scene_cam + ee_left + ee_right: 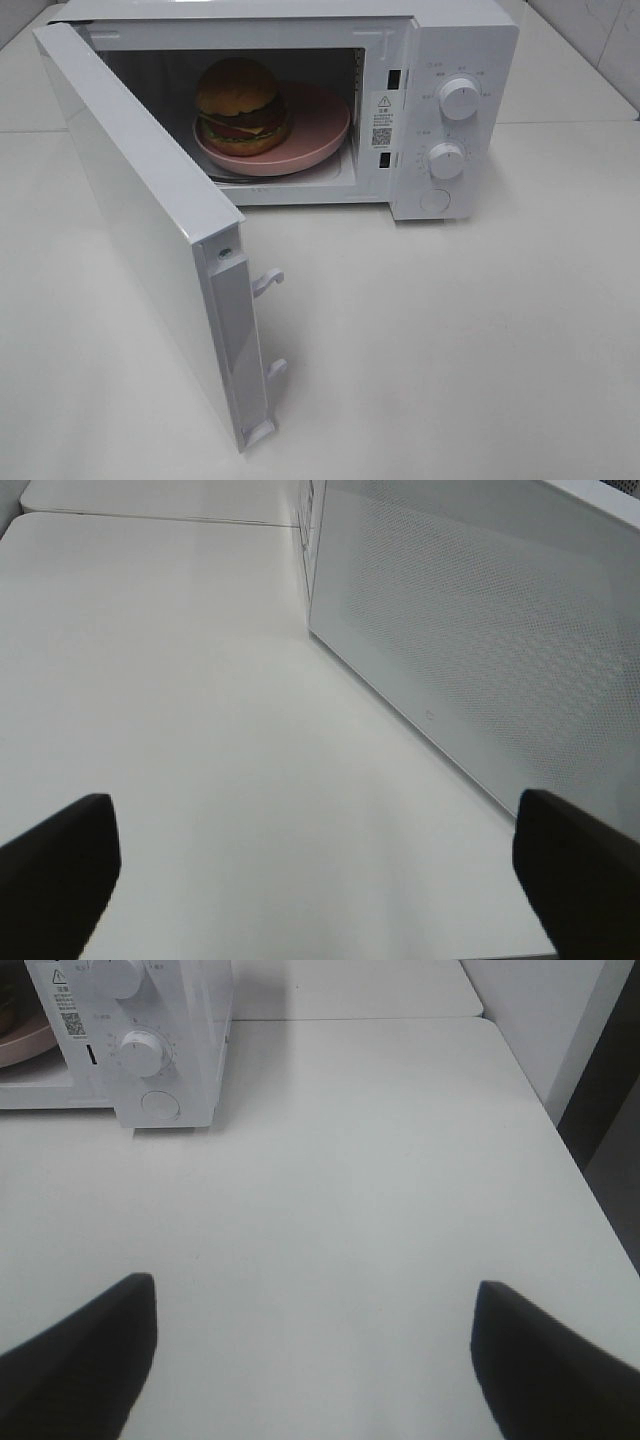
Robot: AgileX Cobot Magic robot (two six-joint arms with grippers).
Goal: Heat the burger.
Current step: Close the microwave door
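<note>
White table (460,360) carries a microwave (465,60) with its door (130,200) swung open. Inside it, the burger (240,102) sits on a pink plate (322,128). Left gripper (318,852) and right gripper (315,1338) both stand wide, holding nothing.

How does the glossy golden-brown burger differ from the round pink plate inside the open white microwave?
Colour: the burger is golden-brown with dark, red and green layers; the pink plate is one plain colour. Shape: the burger is tall and domed; the plate is low and flat. Width: the plate is wider; the burger covers only part of it. Both are round and sit inside the white microwave.
</note>
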